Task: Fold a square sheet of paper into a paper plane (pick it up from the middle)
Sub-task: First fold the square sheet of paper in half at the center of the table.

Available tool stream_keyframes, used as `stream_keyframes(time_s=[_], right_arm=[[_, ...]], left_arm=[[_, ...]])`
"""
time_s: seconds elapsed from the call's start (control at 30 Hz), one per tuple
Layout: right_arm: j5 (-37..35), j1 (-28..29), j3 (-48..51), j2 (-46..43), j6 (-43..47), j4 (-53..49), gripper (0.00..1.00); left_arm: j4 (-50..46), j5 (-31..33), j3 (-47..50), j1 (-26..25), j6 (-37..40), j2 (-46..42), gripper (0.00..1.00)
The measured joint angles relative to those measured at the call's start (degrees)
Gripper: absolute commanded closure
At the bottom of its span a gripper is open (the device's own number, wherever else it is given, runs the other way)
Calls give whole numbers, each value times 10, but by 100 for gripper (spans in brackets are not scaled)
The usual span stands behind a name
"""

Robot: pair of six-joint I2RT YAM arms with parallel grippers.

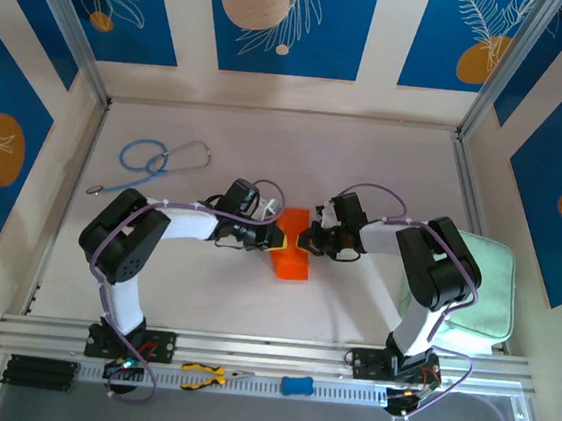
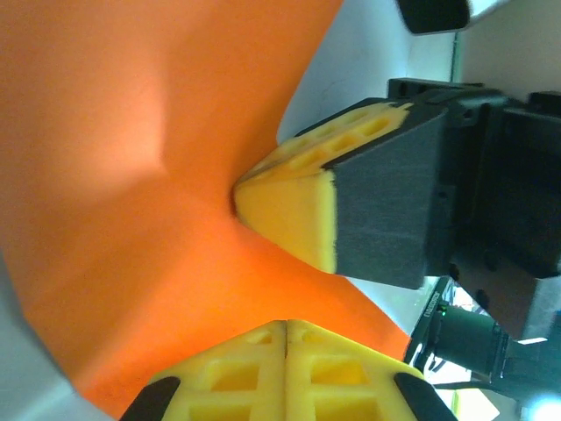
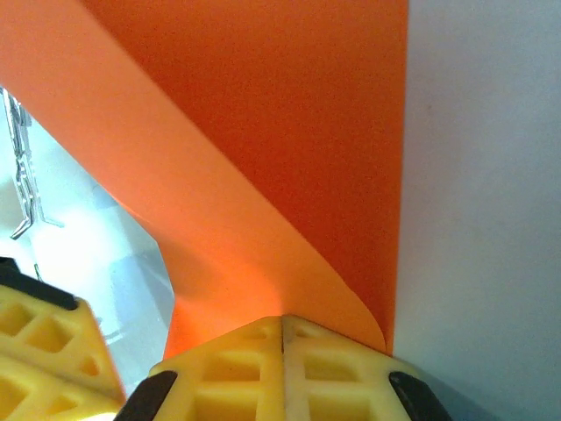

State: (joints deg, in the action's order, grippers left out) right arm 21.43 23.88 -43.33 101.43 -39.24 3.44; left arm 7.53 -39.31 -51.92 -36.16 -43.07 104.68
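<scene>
Top external view: a blue-and-grey stethoscope (image 1: 160,163) is lying near the far left corner of the table (image 1: 367,159). To its right, the left arm is reaching in toward the table's middle, where the left tool (image 1: 276,237) is closed above the left side of the orange sheet of paper (image 1: 292,257). The sheet is sitting at the middle of the table, between the two tools, with its near end pointing toward the near edge. The right tool (image 1: 307,241) is clenching the sheet's right side, facing the left tool, with their tips close together. Farther right, a pale green pad (image 1: 485,282) is lying along the right edge, partly under the right arm.

In the left wrist view, the left tool's yellow fingers (image 2: 237,377) are pressing flat together at the paper's edge, while the right tool's yellow tip is biting into the sheet and puckering it. In the right wrist view, the right tool's fingers (image 3: 228,368) are pressing together on a curled corner of the sheet, with bare table to the right.
</scene>
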Motion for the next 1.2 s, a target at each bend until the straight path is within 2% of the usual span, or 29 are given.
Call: stream_keyframes(time_s=[0.23,0.53,0.7,0.93,1.2], right_arm=[[2,-2,6,-1,-2,10,100],[4,-3,7,-1,-2,13,100],[4,-3,7,-1,-2,13,100],[4,-3,7,-1,-2,13,100],[4,-3,7,-1,-2,13,100]], left_arm=[[8,6,45,-2,7,16,100],[-4,34,63,-5,35,-12,100],[4,32,63,-5,10,-30,100],[83,8,63,-8,-49,-29,100],[98,4,108,-16,-59,-17,100]])
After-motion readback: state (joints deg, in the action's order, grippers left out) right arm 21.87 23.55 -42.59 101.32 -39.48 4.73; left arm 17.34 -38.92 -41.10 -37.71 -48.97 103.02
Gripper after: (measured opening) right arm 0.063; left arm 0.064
